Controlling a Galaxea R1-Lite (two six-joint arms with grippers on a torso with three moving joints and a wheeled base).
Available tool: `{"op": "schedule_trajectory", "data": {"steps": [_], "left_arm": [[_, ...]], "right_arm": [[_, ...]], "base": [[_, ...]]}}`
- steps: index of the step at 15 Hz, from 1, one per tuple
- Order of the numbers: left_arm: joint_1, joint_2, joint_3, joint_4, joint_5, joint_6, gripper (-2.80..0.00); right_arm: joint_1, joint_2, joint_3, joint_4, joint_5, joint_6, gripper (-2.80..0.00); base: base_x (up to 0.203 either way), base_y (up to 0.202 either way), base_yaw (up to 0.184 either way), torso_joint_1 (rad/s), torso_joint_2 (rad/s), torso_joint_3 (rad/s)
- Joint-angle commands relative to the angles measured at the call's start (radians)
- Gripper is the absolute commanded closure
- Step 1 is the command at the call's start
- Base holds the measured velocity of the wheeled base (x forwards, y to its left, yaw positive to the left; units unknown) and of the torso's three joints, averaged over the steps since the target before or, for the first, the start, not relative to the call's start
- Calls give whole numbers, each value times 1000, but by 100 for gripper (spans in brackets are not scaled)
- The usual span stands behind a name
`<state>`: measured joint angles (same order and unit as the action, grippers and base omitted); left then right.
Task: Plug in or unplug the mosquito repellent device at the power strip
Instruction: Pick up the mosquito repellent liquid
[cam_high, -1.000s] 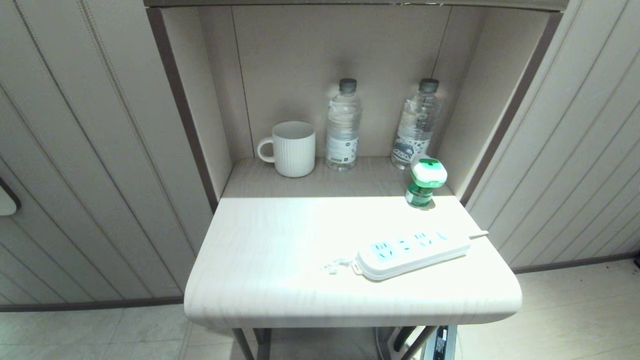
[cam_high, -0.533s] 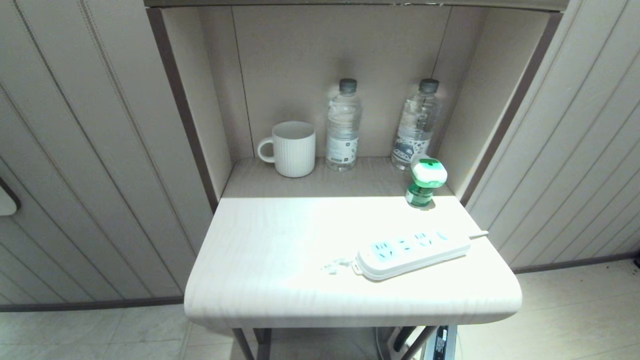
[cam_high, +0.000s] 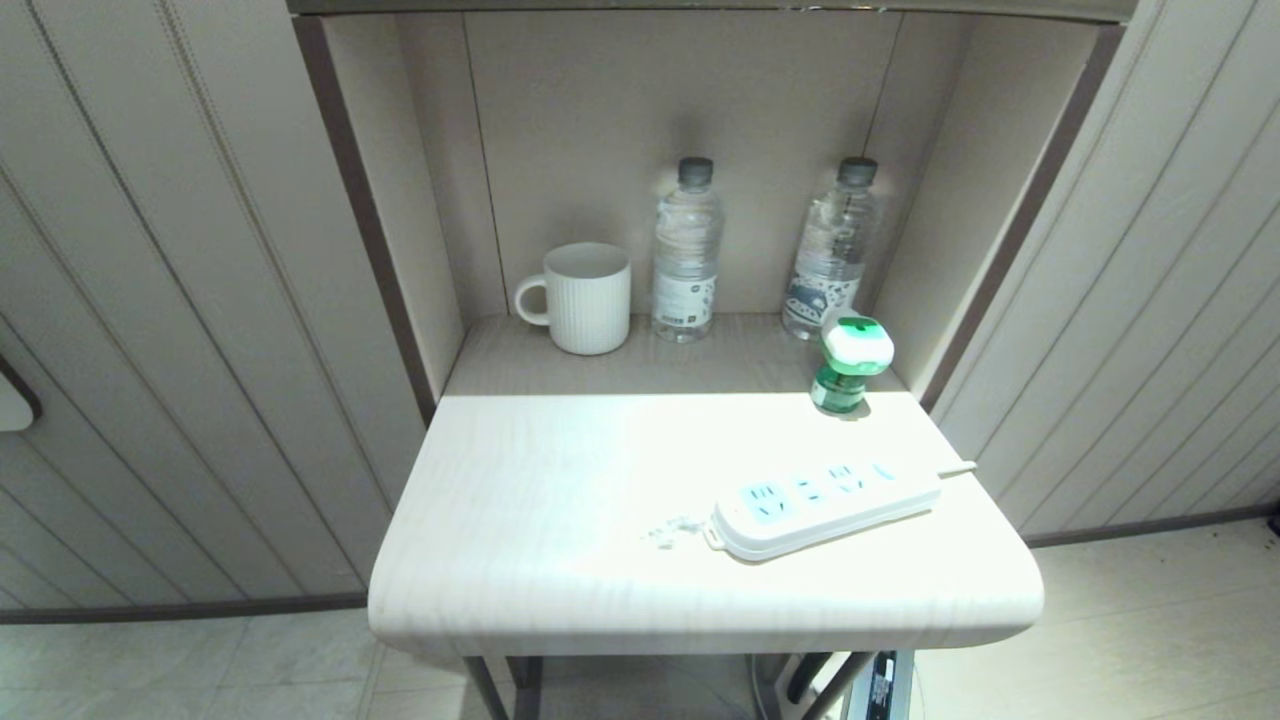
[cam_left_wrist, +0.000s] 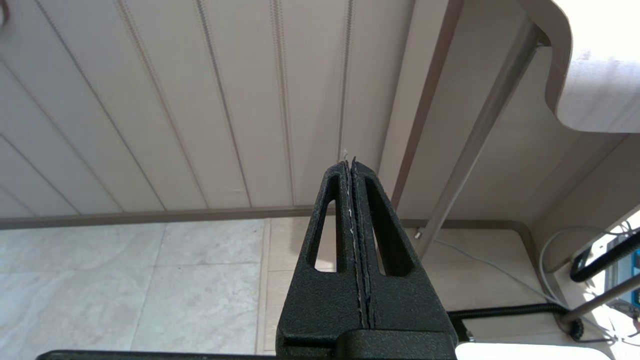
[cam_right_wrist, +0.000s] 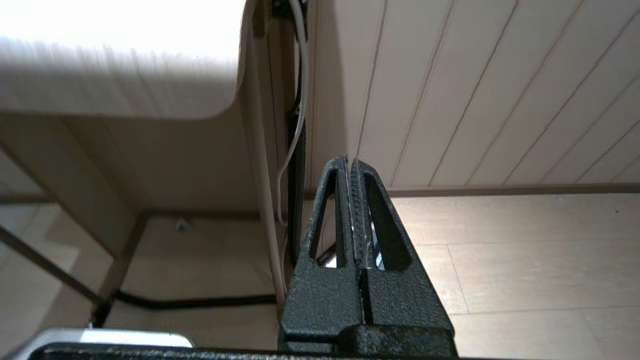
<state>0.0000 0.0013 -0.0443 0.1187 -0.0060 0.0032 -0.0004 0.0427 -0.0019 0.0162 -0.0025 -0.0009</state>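
Low beside the desk (cam_high: 560, 560), below its top, the left gripper (cam_left_wrist: 350, 162) has its fingers pressed together on nothing, and the right gripper has its fingers nearly shut, with a small gap between them; neither shows in the head view. On the near right of the desk lies the power strip (cam_high: 825, 505), flat, its three pale blue socket faces bare and its thin cord (cam_high: 955, 468) running off the right edge. A few small white crumbs or flecks (cam_high: 672, 528) sit just off its near-left end, too small to make out. Farther back on the right, apart from the strip, the mosquito repellent device (cam_high: 850, 365) stands upright with green liquid in its translucent bottle. In the alcove behind, a ribbed white mug (cam_high: 582, 297) stands on the left; its inside cannot be seen. Two clear water bottles stand against the back, the left bottle (cam_high: 686, 250) and the right bottle (cam_high: 835, 250), both capped and apparently full. Their labels carry print too small to read.
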Motion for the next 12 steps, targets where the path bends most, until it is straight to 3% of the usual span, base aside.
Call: {"op": "schedule_trajectory", "data": {"steps": [1, 12], "left_arm": [[2, 0, 0, 1, 0, 0, 0], [0, 0, 0, 1, 0, 0, 0]], "right_arm": [[0, -37, 2, 5, -13, 31, 0], [2, -38, 0, 4, -11, 24, 0]], "base": [[0, 0, 0, 0, 0, 0], [0, 0, 0, 0, 0, 0]]}}
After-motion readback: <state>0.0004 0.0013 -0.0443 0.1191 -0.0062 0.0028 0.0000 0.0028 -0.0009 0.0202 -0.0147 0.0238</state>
